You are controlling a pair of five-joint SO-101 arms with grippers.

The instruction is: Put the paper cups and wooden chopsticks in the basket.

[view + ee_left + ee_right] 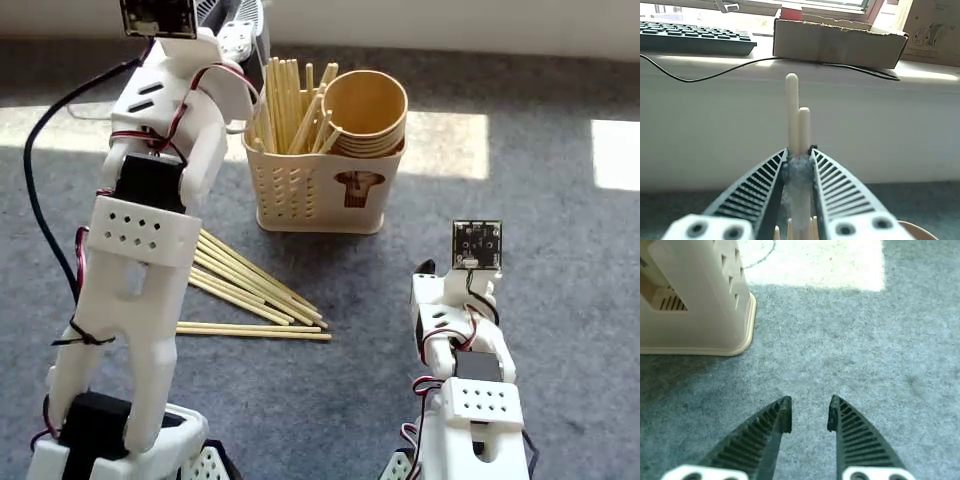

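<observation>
A cream basket stands at the back of the grey carpet, holding stacked paper cups and many upright wooden chopsticks. Several more chopsticks lie fanned on the carpet in front of it. My left gripper is raised above the basket's left corner. In the left wrist view my left gripper is shut on two chopsticks that point upward, with a cup rim below. My right gripper hovers low over bare carpet, open and holding nothing, with the basket ahead of it to one side.
The left arm's white body stretches over the left end of the loose chopsticks. The right arm sits at the front right. A white wall with a keyboard and cardboard box on its ledge stands behind the basket.
</observation>
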